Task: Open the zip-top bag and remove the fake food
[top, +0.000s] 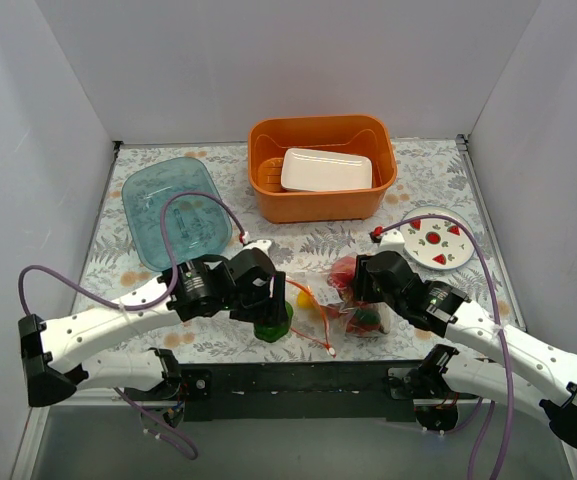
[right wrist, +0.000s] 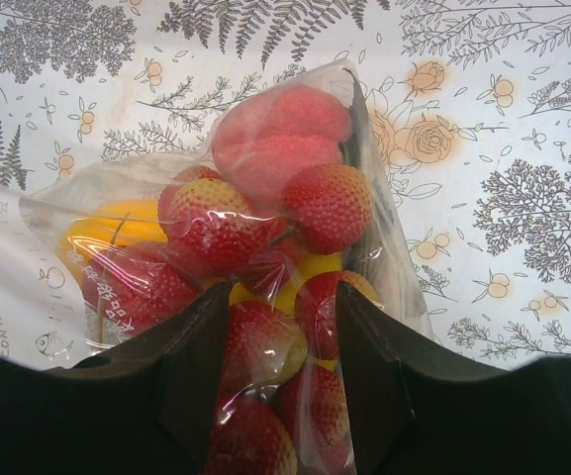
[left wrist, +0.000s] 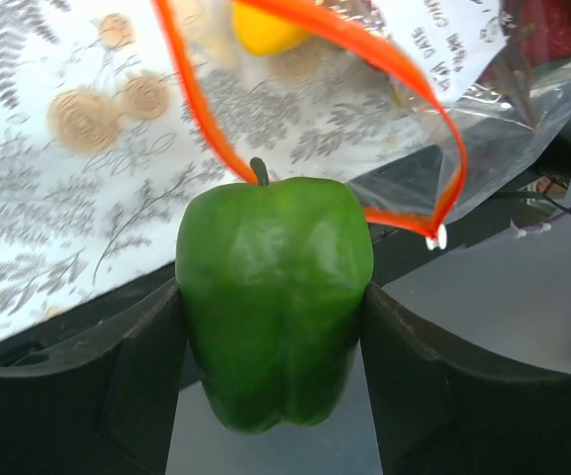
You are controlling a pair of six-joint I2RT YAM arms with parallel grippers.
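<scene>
Left end effector [top: 270, 315]: closed on a green pepper [left wrist: 275, 307], one finger on each flank, stalk pointing away from the wrist. It hangs by the near edge of the desk [top: 428, 170], just outside the bag's mouth. Right end effector [right wrist: 283, 341]: part open over the zip-top bag [top: 343, 300] at the end away from the mouth, with film and some of the contents between the fingers. The bag lies between the two arms toward the desk's near edge. I cannot tell whether it rests fully on the cloth or is partly lifted. Its zip strip [left wrist: 206, 119] stands open in a wide loop. Inside I see several red pieces [right wrist: 265, 208] and a yellow piece [right wrist: 117, 223] packed together. In my judgement the pepper is a light, rigid, smooth shell. It tolerates a firm pinch, but the curved flanks could squirt out of a weak or off-centre grip, so the widest part of the body is the place to hold, as it is held now. The bag is thin, limp and slick. It will crumple and not push, and pieces will roll inside when it tilts. I would keep the anchor at the closed end and reach through the mouth for one piece at a time. The strip is the only stiff part and the best hold for spreading the mouth. The risk is pinching film together with a piece.
</scene>
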